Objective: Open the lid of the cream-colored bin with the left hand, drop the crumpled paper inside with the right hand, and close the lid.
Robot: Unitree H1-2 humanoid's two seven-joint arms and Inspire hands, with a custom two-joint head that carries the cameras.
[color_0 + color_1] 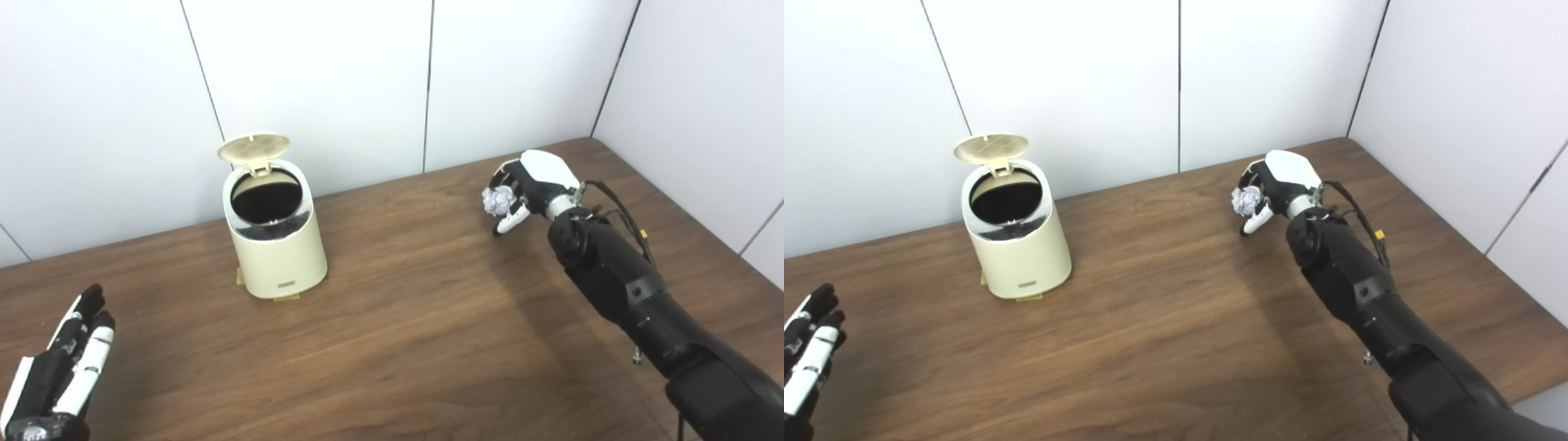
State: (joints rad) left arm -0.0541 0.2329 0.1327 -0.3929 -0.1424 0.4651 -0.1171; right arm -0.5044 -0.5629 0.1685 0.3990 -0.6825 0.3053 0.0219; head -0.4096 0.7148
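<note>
Fingers part open around one crumpled paper [498, 200], the right robot hand [528, 186] is down at the worktop [416, 318], well apart from the single cream-colored bin [275, 236]. That bin stands upright to the hand's left, lid [254, 147] tipped up and back, mouth exposed. The left robot hand [64, 361] lies nearer the bin, fingers extended and holding nothing. Judged next: close the right fingers on the paper. Count: one bin, one paper.
</note>
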